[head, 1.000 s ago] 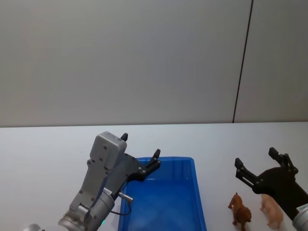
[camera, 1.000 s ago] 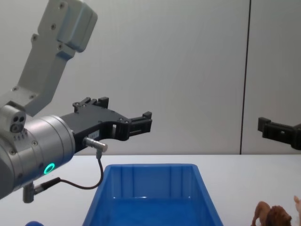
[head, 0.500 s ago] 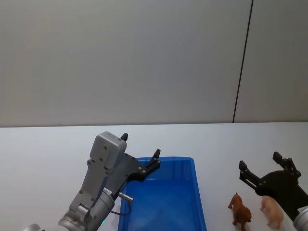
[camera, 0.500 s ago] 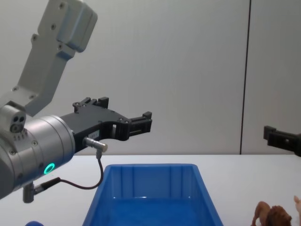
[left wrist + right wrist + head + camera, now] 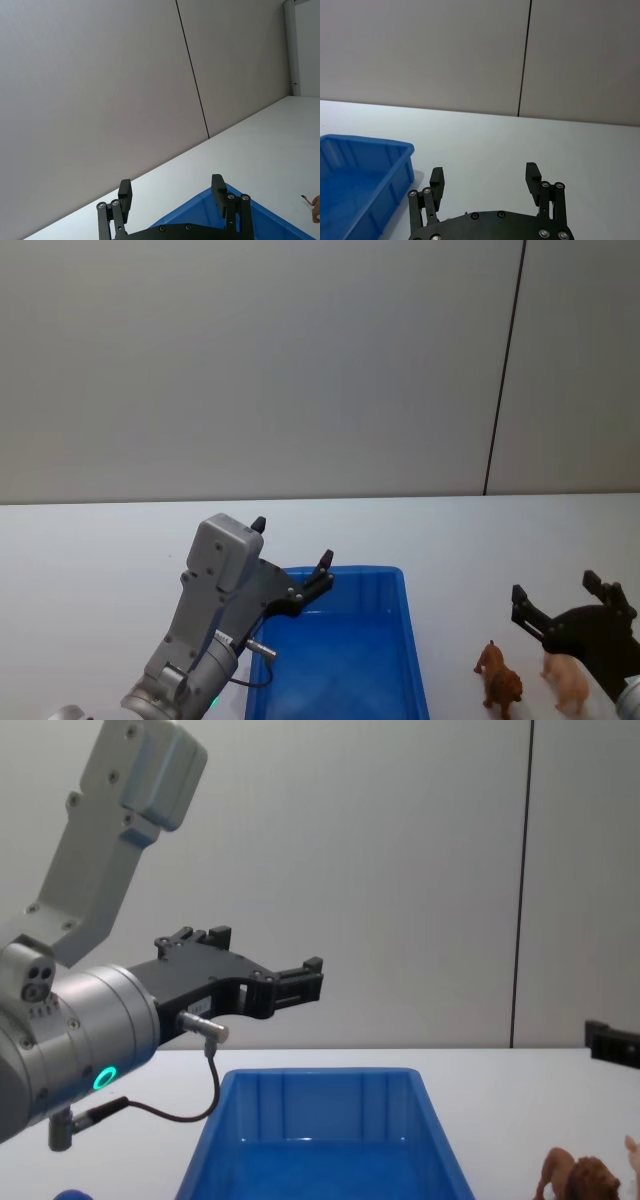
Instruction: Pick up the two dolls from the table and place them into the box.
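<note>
Right gripper (image 5: 554,586): the jaws are spread wide and nothing is held; it is poised above the pale pink doll (image 5: 565,678), with its fingertips reaching a little beyond it
Dolls: both are stood on the table (image 5: 100,550) at the robot's near right, the brown lion (image 5: 500,680) just beside the pink one, on the box side
Step in hand: reaching for the pink doll is judged the current step; the fingers are best lowered astride its body, not its legs, and kept off the lion (a nudge could topple it)
Box (image 5: 345,570): it is set left of the dolls, apart from them
Left gripper (image 5: 292,541): it is held open and unladen over the box's far left corner
Views: the layout of both dolls is given from the head; the height of the right fingertip (image 5: 612,1042) above the lion is given from the chest
</note>
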`<act>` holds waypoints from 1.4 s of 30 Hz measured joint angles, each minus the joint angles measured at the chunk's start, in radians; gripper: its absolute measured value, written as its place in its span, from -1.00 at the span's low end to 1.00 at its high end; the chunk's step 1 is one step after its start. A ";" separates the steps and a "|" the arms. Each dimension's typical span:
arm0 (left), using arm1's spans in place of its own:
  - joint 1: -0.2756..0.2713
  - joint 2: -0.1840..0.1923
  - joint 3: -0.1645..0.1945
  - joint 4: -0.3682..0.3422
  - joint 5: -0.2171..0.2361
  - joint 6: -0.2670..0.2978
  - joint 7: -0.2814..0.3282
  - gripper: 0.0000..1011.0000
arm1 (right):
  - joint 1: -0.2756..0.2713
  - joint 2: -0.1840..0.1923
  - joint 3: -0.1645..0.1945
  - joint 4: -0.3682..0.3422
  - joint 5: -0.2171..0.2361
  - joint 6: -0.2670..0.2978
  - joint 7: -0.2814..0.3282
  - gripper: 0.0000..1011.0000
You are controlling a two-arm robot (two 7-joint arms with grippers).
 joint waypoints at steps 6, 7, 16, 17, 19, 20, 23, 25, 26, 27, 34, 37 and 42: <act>0.000 0.000 0.000 0.000 0.000 0.000 0.000 0.98 | -0.006 0.000 0.005 0.006 -0.002 0.042 -0.027 0.98; 0.000 0.000 0.000 0.000 0.000 0.000 0.000 0.98 | -0.008 0.000 0.006 0.007 -0.002 0.052 -0.033 0.98; 0.000 0.000 0.000 0.000 0.000 0.000 0.000 0.98 | -0.023 0.003 0.014 0.020 0.003 0.095 -0.058 0.98; 0.000 0.000 0.000 0.000 0.000 0.000 0.000 0.98 | -0.026 0.004 0.015 0.023 0.005 0.100 -0.061 0.98; 0.000 0.000 0.000 0.000 0.000 0.000 0.000 0.98 | -0.031 0.004 0.017 0.031 0.008 0.105 -0.064 0.98; 0.000 0.000 0.000 0.000 0.000 0.000 0.000 0.98 | -0.032 0.004 0.018 0.033 0.008 0.106 -0.064 0.98; 0.000 0.000 0.000 0.000 0.000 0.000 0.000 0.98 | -0.037 0.004 0.020 0.045 0.013 0.109 -0.066 0.98; 0.000 0.000 0.000 0.000 0.000 0.000 0.000 0.98 | -0.039 0.004 0.021 0.051 0.015 0.109 -0.066 0.98; 0.000 0.000 0.000 0.000 0.000 0.000 0.000 0.98 | -0.041 0.004 0.022 0.055 0.016 0.109 -0.065 0.98; 0.000 0.000 0.000 0.000 0.000 0.000 0.000 0.98 | -0.042 0.004 0.022 0.059 0.018 0.108 -0.065 0.98; 0.000 0.000 0.000 0.000 0.000 0.000 0.000 0.98 | -0.045 0.001 0.024 0.086 0.023 0.099 -0.052 0.86; 0.000 0.000 0.000 0.000 0.000 0.000 0.000 0.98 | -0.045 -0.001 0.025 0.099 0.025 0.093 -0.044 0.72; 0.000 0.000 0.000 0.000 0.000 0.000 0.000 0.98 | -0.040 -0.005 0.026 0.120 0.029 0.083 -0.030 0.47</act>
